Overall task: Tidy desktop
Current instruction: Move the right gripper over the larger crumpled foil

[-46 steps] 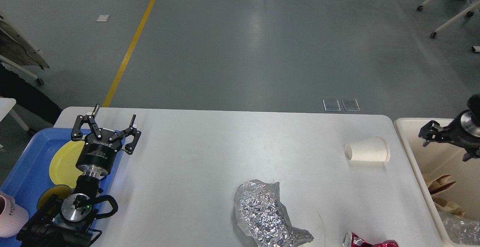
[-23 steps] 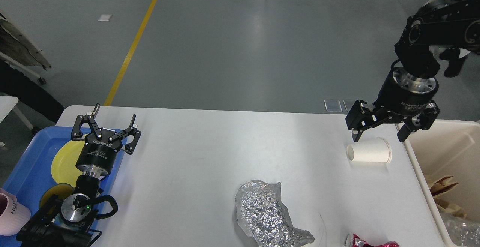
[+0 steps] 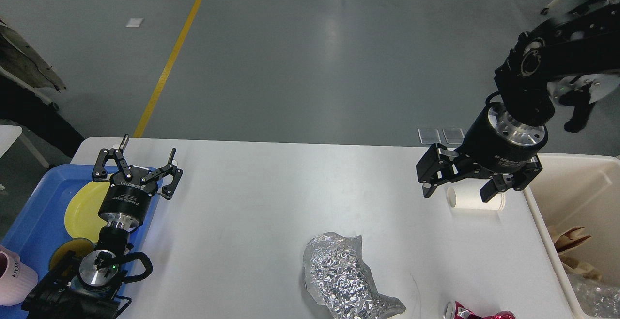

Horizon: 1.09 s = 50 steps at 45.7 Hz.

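White desktop (image 3: 252, 203) w/ foil wad (image 3: 341, 275); grey floor (image 3: 310, 53) w/ yellow line (image 3: 172, 53)

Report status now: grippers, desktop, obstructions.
Right gripper open, over tipped paper cup, not gripping. Left gripper open, idle by blue tray. Desktop holds cup, crumpled foil, red can. Nothing blocking the cup.

A single head view is given, looking forward and down onto the desktop (image 3: 271, 198) from close above its near edge. The grey floor (image 3: 310, 53) is seen beyond its far edge.
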{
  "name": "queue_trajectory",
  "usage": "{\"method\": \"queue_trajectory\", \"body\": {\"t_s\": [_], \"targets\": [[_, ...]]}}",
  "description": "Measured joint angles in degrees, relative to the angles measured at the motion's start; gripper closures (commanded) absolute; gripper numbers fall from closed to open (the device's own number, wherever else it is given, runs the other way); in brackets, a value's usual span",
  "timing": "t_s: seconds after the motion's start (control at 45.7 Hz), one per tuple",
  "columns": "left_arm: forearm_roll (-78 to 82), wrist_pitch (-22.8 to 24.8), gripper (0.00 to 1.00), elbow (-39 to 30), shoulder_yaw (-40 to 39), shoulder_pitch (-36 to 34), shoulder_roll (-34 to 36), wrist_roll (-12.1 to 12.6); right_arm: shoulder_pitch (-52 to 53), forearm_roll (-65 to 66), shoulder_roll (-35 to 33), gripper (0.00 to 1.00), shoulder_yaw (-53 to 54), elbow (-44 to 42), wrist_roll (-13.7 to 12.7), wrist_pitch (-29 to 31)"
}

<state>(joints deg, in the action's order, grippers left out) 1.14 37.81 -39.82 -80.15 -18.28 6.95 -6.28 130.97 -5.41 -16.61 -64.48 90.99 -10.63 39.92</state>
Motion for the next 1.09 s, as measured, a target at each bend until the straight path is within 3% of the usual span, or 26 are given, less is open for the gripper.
{"method": "queue_trajectory", "body": {"t_s": [0.153,0.285,0.503,0.591,0.919,1.029,1.095], "targets": [[0.01,0.00,0.03,0.00,0.00,0.00,0.00,-0.02,-3.26,-1.41,-0.16,0.13,6.31,0.84,0.01,-4.84],[0.00,0.00,0.03,0.00,-0.04,0.00,0.00,-0.01,-13.23,-0.40,0.39,0.13,11.54,-1.44,-0.78,-8.78],[0.00,0.08,0.03,0.01,-0.09,-0.01,0.00,0.05,-33.53,9.80,5.41,0.13,19.70,-6.97,-7.92,-15.90],[0.00,0.09,0.03,0.01,-0.09,-0.01,-0.01,0.05,-39.24,13.70,8.48,0.13,21.36,-9.75,-9.50,-17.12],[0.00,0.09,0.03,0.02,-0.10,0.04,-0.02,0.05,-50.28,18.88,16.58,0.13,21.84,-23.93,-10.04,-19.58],[0.00,0.09,0.03,0.02,-0.10,0.07,-0.02,0.05,-55.74,20.39,20.84,0.29,21.74,-31.77,-10.01,-19.61],[0.00,0.09,0.03,0.02,-0.10,0.07,-0.02,0.05,-57.70,21.41,21.79,0.46,21.77,-34.79,-10.02,-19.62]]}}
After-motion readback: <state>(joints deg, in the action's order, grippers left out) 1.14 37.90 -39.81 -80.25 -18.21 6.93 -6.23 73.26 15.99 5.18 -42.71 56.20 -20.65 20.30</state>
